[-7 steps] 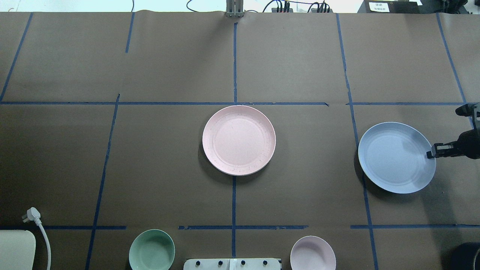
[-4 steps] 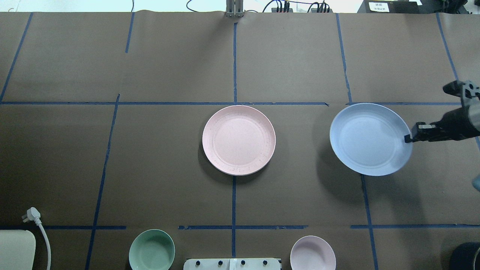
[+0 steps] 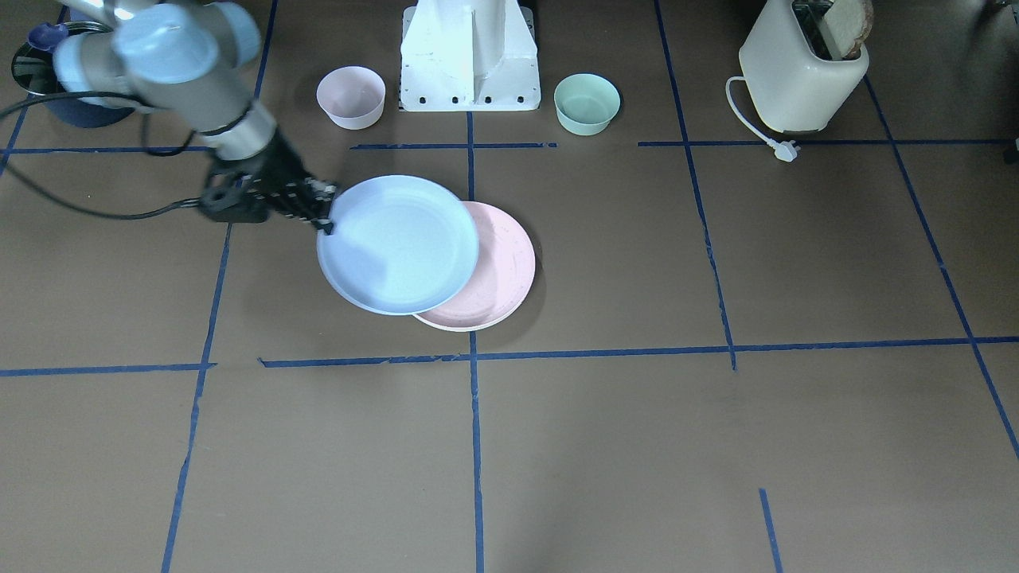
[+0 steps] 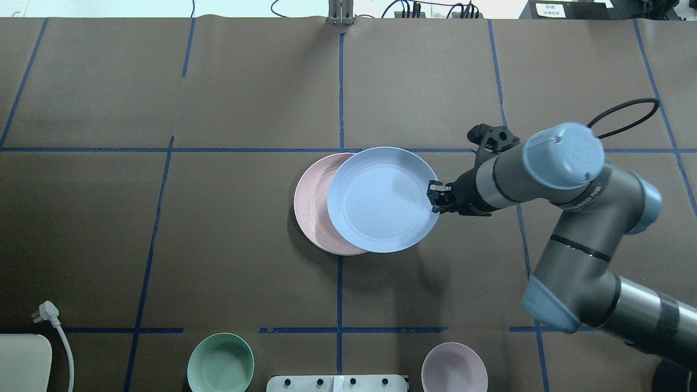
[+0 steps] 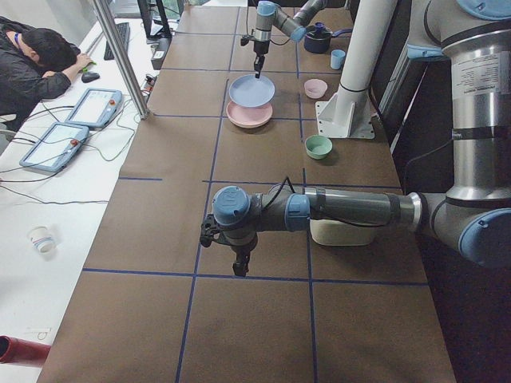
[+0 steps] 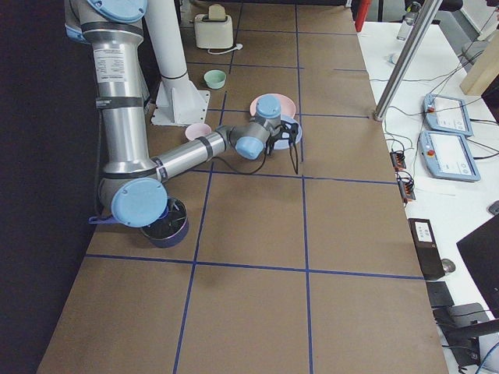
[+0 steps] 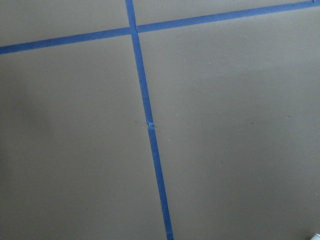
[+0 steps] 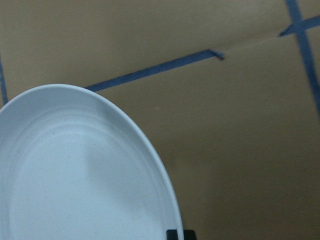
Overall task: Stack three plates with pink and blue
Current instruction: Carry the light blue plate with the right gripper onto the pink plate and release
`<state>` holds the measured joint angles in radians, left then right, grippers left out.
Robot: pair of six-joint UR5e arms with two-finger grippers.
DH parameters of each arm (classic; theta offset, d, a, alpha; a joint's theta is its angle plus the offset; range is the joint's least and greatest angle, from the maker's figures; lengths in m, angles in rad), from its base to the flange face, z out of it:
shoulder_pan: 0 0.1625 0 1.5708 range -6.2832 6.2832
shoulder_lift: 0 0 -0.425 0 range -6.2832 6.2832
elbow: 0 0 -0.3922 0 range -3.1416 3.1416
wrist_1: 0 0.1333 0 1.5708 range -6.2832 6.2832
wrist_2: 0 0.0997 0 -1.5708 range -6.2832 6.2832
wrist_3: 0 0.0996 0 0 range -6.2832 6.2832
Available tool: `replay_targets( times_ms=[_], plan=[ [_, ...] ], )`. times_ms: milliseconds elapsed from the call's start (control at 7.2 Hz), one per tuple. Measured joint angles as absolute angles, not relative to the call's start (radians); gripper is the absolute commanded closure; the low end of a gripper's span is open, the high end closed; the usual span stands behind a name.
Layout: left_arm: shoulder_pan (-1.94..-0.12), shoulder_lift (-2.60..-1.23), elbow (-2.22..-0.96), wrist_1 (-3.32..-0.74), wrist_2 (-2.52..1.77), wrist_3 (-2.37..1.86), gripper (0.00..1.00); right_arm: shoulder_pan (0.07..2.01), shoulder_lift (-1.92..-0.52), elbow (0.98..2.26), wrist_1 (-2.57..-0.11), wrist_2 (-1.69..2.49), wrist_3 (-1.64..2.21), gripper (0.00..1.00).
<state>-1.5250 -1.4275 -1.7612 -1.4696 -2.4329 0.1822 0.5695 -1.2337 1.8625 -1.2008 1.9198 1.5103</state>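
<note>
The light blue plate [image 4: 381, 198] hangs a little above the pale pink plate [image 4: 311, 204] at the table's middle and covers its right part. My right gripper [image 4: 434, 197] is shut on the blue plate's right rim. In the front-facing view the gripper [image 3: 325, 216] holds the blue plate [image 3: 398, 243] over the pink plate [image 3: 505, 274]. The right wrist view shows the blue plate [image 8: 75, 175] close up. No cream plate shows on its own. My left gripper [image 5: 238, 267] shows only in the left side view, over bare table; I cannot tell whether it is open.
A small green bowl [image 4: 220, 363] and a small pink bowl [image 4: 454, 367] stand on either side of the robot base [image 3: 470, 56]. A toaster [image 3: 800, 68] with its plug [image 4: 46, 311] stands on the robot's left. A dark container [image 6: 164, 222] sits on its right.
My right arm has carried the blue plate left from the table's right side to over the pink plate. The pink plate and bowls have not moved.
</note>
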Motion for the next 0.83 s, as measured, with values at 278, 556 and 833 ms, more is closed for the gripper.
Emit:
replay_targets(
  times_ms=[278,556,833],
  plan=[
    [-1.525,-1.428,-1.761,-1.470,-2.443,0.181,0.00,0.524,-1.144,1.796,-1.213,1.873,1.556,1.00],
    [-1.525,-1.428,-1.762,-1.470,-2.448,0.181,0.00,0.519,-1.111,1.765,-1.213,1.846,1.565,0.01],
    [-1.525,-1.428,-1.762,-1.470,-2.448,0.181,0.00,0.522,-1.108,1.751,-1.214,1.834,1.555,0.00]
  ],
)
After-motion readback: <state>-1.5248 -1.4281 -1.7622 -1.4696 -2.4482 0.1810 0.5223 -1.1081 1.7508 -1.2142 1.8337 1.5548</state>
